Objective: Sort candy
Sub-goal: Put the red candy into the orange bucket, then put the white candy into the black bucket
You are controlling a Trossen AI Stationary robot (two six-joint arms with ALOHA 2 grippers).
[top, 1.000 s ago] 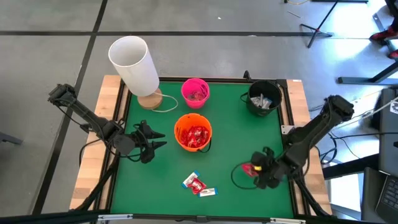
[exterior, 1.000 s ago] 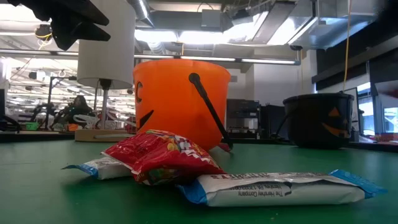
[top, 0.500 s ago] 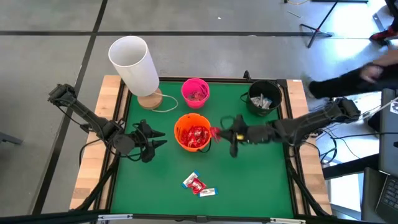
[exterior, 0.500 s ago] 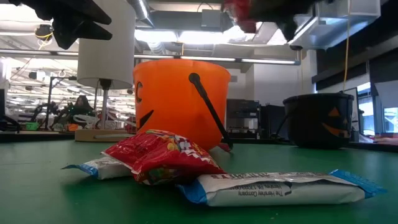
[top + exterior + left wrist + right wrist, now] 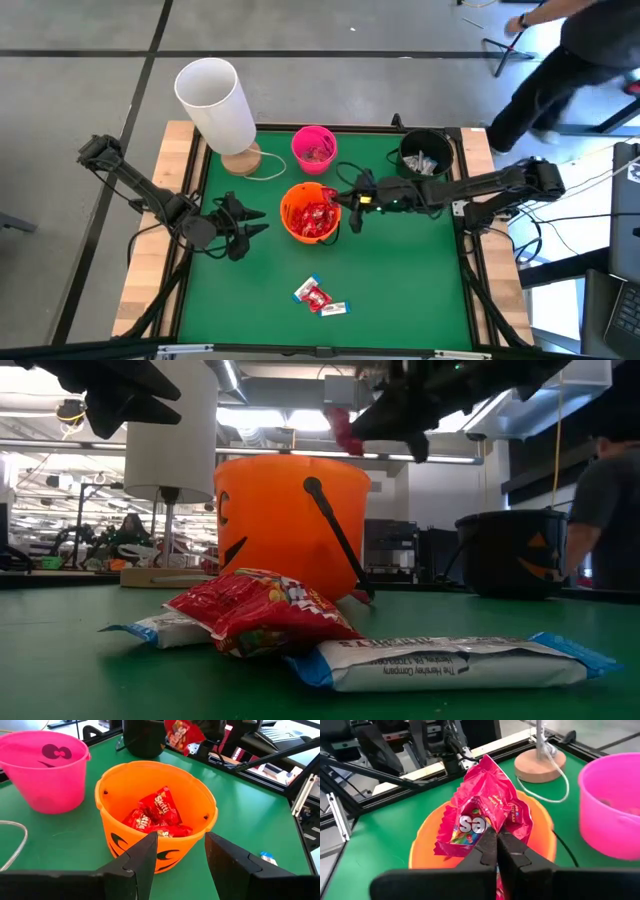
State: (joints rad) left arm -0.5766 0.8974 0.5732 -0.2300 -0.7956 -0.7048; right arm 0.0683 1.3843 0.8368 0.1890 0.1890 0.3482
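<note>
My right gripper (image 5: 347,199) is shut on a shiny red candy packet (image 5: 485,805) and hovers at the right rim of the orange bucket (image 5: 311,212). That bucket holds several red packets (image 5: 155,815). My left gripper (image 5: 175,855) is open and waits left of the orange bucket, touching nothing. Near the table's near edge, one red packet (image 5: 317,296) lies flat on the green mat between two white-and-blue wrapped bars (image 5: 450,660). The pink bucket (image 5: 314,147) and the black bucket (image 5: 425,157) also hold a few sweets. My right gripper pinches the red packet between its two fingertips (image 5: 490,851) at one crumpled end (image 5: 492,831). It reaches in roughly level from the table's right side. The packet is lifted clear and sticks out beyond the fingertips, above the orange bucket's right rim (image 5: 343,432).
A white lamp (image 5: 215,100) on a round wooden base stands at the far left corner, its cord lying beside the pink bucket. A person (image 5: 560,55) walks past beyond the table's far right corner. Open green mat lies to the right of the loose sweets.
My right gripper has carried the red packet up from the near right part of the table. It swung toward the far left and now sits at the orange bucket's right rim, staying shut throughout. A person has moved past the far right corner.
</note>
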